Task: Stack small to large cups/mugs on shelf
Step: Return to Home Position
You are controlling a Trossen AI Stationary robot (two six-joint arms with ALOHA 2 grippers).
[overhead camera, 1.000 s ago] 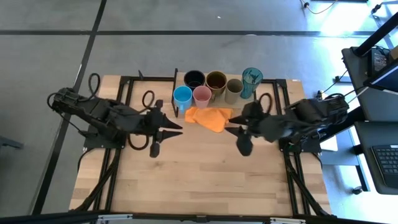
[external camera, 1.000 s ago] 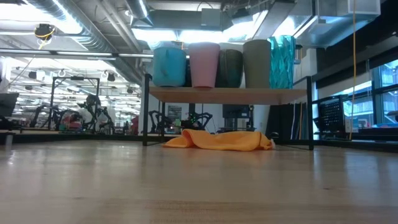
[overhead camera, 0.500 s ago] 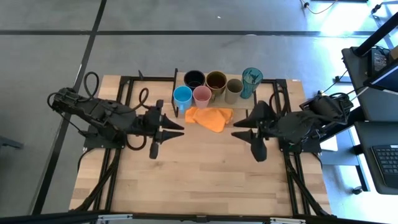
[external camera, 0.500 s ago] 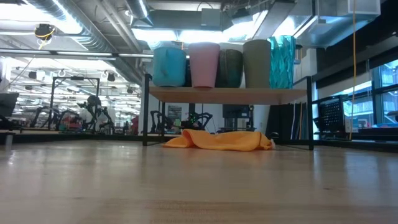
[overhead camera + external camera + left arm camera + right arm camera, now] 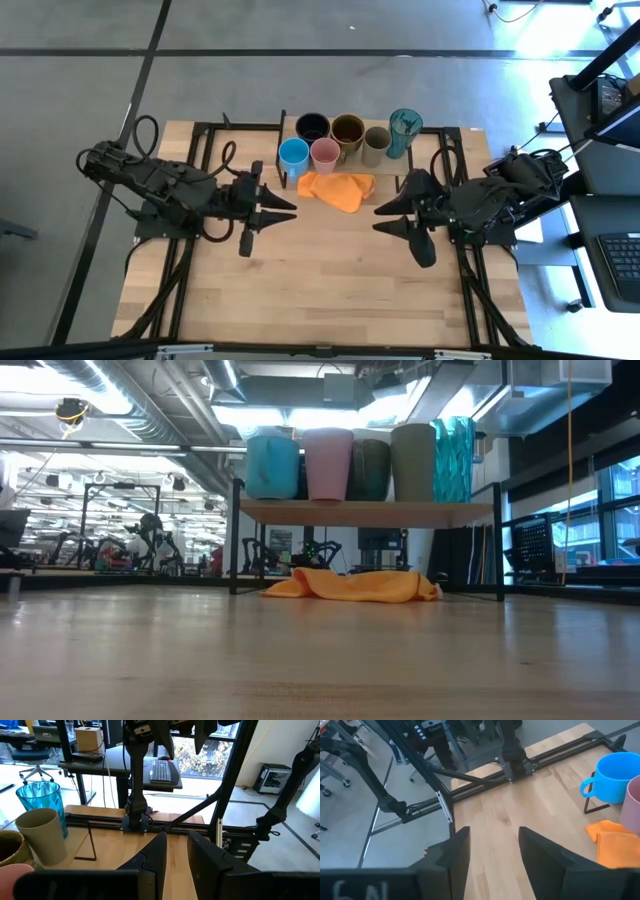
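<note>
bright, even overhead light with soft shadows; glare whitens the far floor (image 5: 560,30).

The left hand (image 5: 176,839) is seen up front, its two dark fingers (image 5: 156,860) parted by a slim gap over the bench (image 5: 110,845). A teal tumbler (image 5: 40,800) is parked just behind a beige cup (image 5: 42,837). A brown mug (image 5: 7,851) and pink cup (image 5: 15,874) are clipped at the edge. A keyboard (image 5: 161,770) is spotted beyond.

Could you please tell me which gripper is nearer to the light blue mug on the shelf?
The left. The left gripper hovers over the table just in front of the light blue mug; the right gripper is farther off, on the other side of the orange cloth.
</note>
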